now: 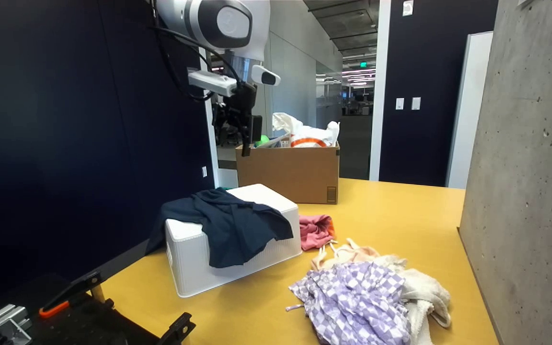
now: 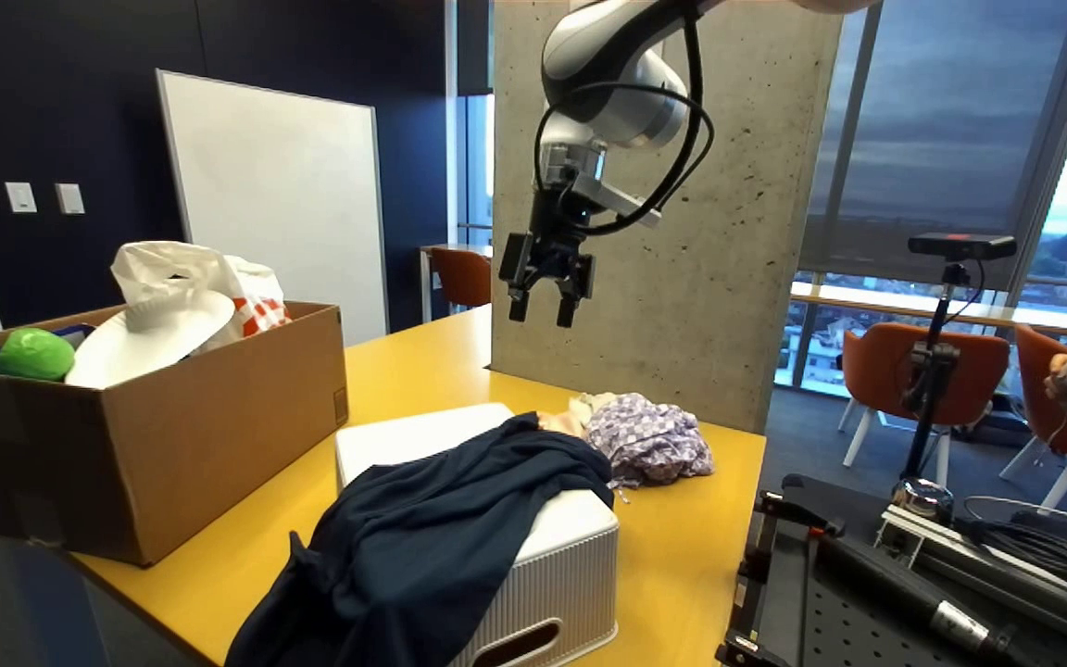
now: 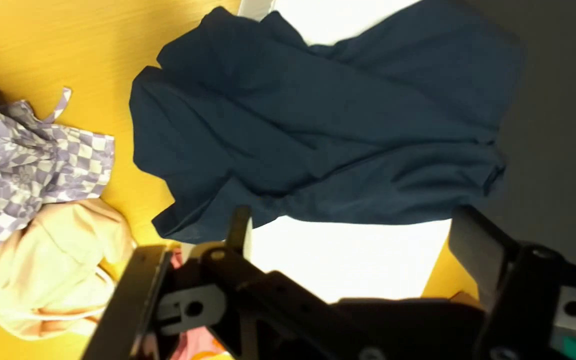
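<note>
Left to right, in an exterior view: navy garment [image 2: 413, 547], draped across a white ribbed bin [image 2: 415, 441], overhanging opposite edges; gripper [image 2: 543, 309], above, fingers wide and empty. A sure pinch would straddle a raised fold, clear of the bin's edges.

the gripper [image 2: 541, 311] hangs with two fingers [image 2: 566, 310] pointing down, well parted; directly above it sits the wrist [image 2: 563, 165], and higher up the white arm [image 2: 576, 57] bends.
</note>
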Robot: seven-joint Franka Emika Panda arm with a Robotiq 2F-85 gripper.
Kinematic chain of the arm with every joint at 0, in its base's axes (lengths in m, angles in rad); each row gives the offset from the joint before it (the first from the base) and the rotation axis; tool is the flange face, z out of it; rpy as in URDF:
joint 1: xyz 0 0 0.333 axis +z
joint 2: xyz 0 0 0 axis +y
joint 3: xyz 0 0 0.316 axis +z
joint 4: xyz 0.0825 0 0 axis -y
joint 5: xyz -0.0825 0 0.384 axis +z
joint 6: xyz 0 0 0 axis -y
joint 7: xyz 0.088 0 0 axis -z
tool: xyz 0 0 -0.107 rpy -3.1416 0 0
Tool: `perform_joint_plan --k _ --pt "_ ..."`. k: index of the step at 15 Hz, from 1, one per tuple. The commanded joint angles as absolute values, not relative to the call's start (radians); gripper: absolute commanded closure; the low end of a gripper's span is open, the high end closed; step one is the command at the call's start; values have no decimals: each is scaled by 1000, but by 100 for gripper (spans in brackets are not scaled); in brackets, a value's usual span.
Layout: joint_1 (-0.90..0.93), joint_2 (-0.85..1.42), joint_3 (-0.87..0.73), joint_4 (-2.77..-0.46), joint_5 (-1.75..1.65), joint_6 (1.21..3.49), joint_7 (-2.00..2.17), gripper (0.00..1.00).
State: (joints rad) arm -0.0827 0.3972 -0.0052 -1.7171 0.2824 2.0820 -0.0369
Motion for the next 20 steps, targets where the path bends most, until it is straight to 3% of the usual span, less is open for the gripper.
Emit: perform_joint_plan --k 1,7,20 --pt "-93 415 -21 -1779 341 2241 64 0" --pt "-120 451 -16 -1864 437 2469 171 0" --pt "-138 724 18 -1661 482 2512 184 0"
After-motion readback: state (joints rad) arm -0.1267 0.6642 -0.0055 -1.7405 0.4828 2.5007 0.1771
